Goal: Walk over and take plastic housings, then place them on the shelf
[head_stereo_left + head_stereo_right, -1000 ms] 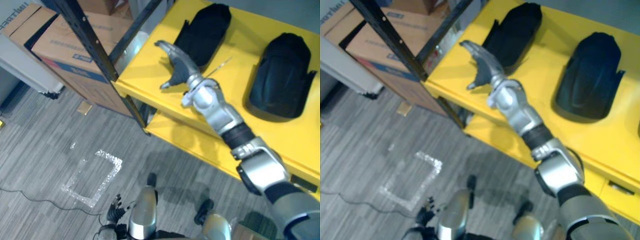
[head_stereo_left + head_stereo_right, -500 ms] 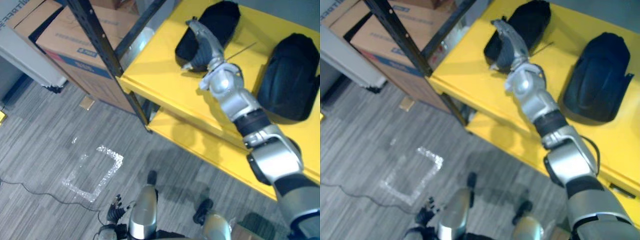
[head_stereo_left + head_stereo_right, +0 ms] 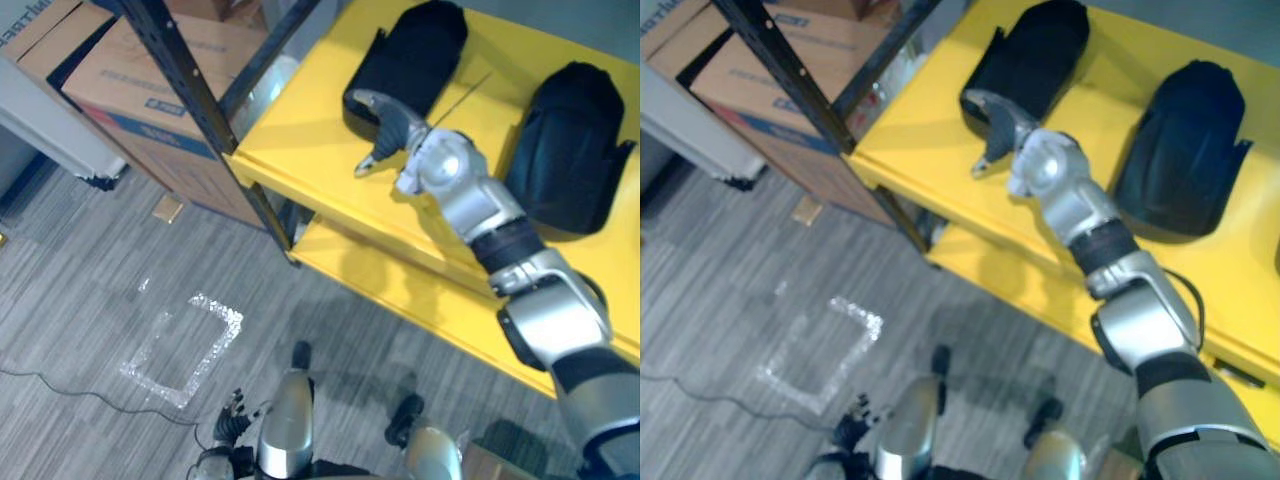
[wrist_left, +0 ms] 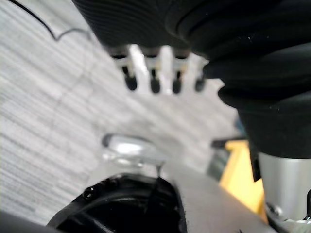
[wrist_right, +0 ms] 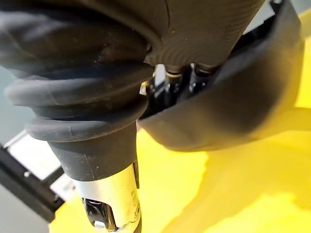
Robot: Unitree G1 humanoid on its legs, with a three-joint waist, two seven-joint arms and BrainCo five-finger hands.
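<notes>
R hand (image 3: 390, 120) drew back to housing (image 3: 420, 50) edge, grip unclear | L hand (image 4: 154, 73) slack

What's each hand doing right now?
Left hand: open, empty.
Right hand: at the near end of a housing on the shelf; grip cannot be told.

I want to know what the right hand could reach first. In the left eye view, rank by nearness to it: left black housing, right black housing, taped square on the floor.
From the right hand:
1. Left black housing, on the yellow shelf, right at the hand.
2. Right black housing, further right on the same shelf.
3. Taped square, down on the floor, lower left.
</notes>
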